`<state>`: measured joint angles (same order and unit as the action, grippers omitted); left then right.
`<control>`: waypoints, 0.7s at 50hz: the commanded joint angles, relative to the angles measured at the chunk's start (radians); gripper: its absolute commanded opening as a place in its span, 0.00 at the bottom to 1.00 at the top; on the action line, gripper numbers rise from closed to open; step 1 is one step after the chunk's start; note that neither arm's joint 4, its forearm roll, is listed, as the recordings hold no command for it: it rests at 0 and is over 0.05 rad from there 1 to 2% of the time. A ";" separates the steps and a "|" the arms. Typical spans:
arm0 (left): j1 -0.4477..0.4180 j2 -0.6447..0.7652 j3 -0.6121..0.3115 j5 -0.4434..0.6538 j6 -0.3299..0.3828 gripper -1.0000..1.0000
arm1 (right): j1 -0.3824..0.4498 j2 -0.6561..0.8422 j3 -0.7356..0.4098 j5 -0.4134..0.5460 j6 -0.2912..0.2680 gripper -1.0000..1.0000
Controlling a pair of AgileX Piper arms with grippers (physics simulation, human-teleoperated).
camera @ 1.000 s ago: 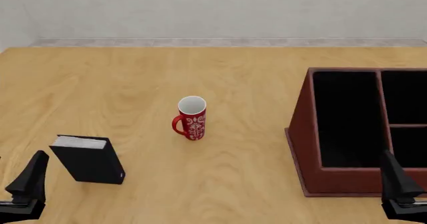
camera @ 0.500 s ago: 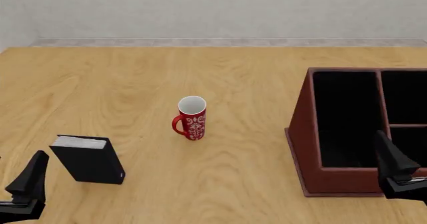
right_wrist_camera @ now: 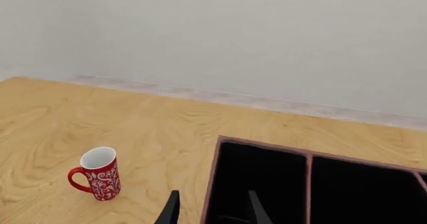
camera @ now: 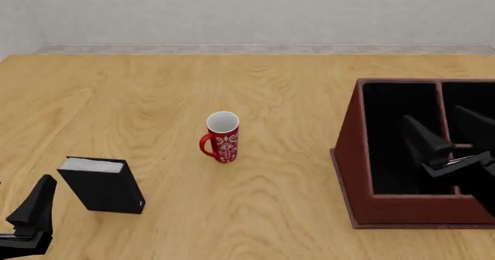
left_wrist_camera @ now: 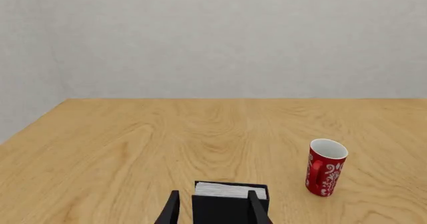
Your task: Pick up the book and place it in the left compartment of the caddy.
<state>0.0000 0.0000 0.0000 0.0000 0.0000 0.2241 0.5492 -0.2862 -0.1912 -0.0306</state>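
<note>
Front view shows us the book (camera: 103, 185) standing upright at the lower left of the frame, white page edges on top, well apart from the caddy (camera: 352, 156) at the right. We judge it to be stiff and rather heavy for its size, with smooth plain covers that may slip, so we would take it across its thickness, one finger on each cover, near the top edge.

The left gripper (left_wrist_camera: 213, 211) has its fingers spread, holding nothing, and in the left wrist view the book sits just ahead between them. The right gripper (camera: 447, 135) hangs over the caddy, also spread and empty.

Inside the caddy, the left compartment (camera: 402, 138) is a long black section; we see nothing in it, though the right gripper hides a part. The other sections also look empty. A red mug (camera: 222, 137) stands between book and caddy, with a white inside, and nothing shows in it.
</note>
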 commanded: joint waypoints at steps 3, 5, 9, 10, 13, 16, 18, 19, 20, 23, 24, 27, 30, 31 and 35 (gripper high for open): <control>0.000 0.000 0.000 0.000 0.000 1.00 | 0.110 0.159 -0.116 -0.020 0.004 1.00; 0.000 0.000 0.000 0.000 0.000 1.00 | 0.157 0.178 -0.132 -0.023 0.004 1.00; 0.000 0.000 0.000 0.000 0.000 1.00 | 0.210 0.211 -0.149 -0.041 -0.021 1.00; 0.000 0.000 0.000 0.000 0.000 1.00 | 0.220 0.233 -0.156 -0.046 -0.018 1.00; 0.000 0.000 0.000 0.000 0.000 1.00 | 0.248 0.260 -0.178 -0.048 -0.012 1.00; 0.000 0.000 0.000 0.000 0.000 1.00 | 0.260 0.270 -0.203 -0.047 -0.014 1.00; 0.000 0.000 0.000 0.000 0.000 1.00 | 0.274 0.275 -0.212 -0.053 -0.033 1.00; 0.000 0.000 0.000 0.000 0.000 1.00 | 0.281 0.277 -0.218 -0.050 -0.025 1.00; 0.000 0.000 0.000 0.000 0.000 1.00 | 0.283 0.287 -0.231 -0.044 -0.014 1.00; 0.000 0.000 0.000 0.000 0.000 1.00 | 0.302 0.294 -0.246 -0.042 -0.013 1.00; 0.000 0.000 0.000 0.000 0.000 1.00 | 0.316 0.299 -0.252 -0.037 -0.014 1.00; 0.000 0.000 0.000 0.000 0.000 1.00 | 0.324 0.330 -0.272 -0.043 -0.023 1.00; 0.000 0.000 0.000 0.000 0.000 1.00 | 0.344 0.359 -0.300 -0.035 -0.017 1.00; 0.000 0.000 0.000 0.000 0.000 1.00 | 0.349 0.370 -0.310 -0.032 -0.017 1.00; 0.000 0.000 0.000 0.000 0.000 1.00 | 0.365 0.400 -0.336 -0.031 -0.009 1.00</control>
<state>0.0000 0.0000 0.0000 0.0000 0.0000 0.5349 0.8744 -0.5525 -0.2284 -0.0475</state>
